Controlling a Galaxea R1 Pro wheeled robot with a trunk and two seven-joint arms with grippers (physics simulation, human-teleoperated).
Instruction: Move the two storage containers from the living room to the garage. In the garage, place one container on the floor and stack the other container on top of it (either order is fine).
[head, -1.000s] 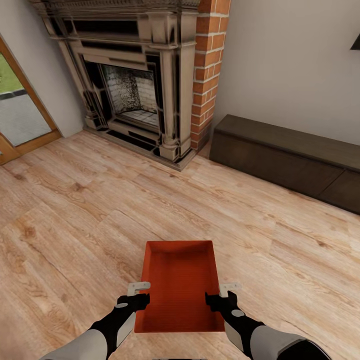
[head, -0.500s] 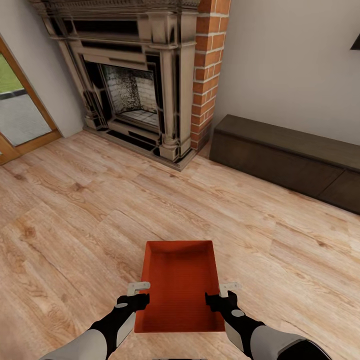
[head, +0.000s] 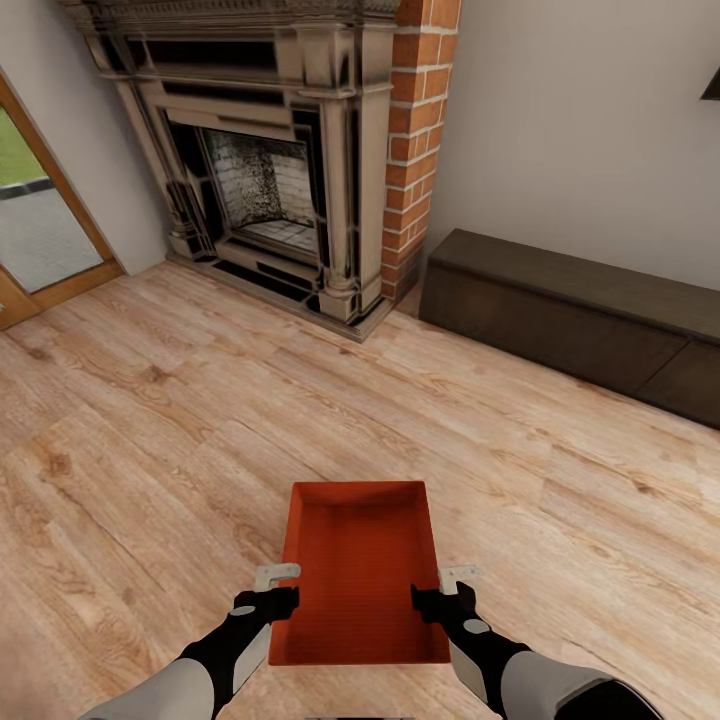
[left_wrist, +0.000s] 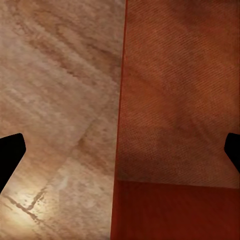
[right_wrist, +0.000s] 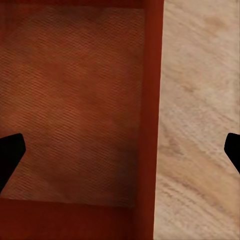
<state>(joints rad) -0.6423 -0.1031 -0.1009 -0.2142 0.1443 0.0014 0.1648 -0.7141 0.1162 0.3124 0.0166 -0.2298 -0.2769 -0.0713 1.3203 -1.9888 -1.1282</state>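
We are in the living room, facing the red-brick fireplace with its dark metal surround (head: 285, 170) and the long low dark-brown bench (head: 575, 315) along the wall. One orange-red rectangular plastic storage container (head: 358, 570) sits low in front of us over the pale wood-plank floor (head: 150, 430), between our two arms.

The left hand (head: 272, 590) straddles the container's left wall and the right hand (head: 448, 590) straddles its right wall. In each wrist view the thin wall runs between two dark fingertips that stand well apart at the picture's edges, so both hands look spread around the walls rather than clamped on them. The left wrist view shows the ribbed inside of the container (left_wrist: 175, 100) on one side of the wall and the floor on the other; the right wrist view shows the same (right_wrist: 75, 100).

We judge the step in hand to be taking hold of the first container, with the carry to the garage not yet begun. The next move calls for bringing both pairs of fingers together on the thin walls evenly, then lifting level so the tub does not tip or slip.

We can read no brand, label or writing anywhere.
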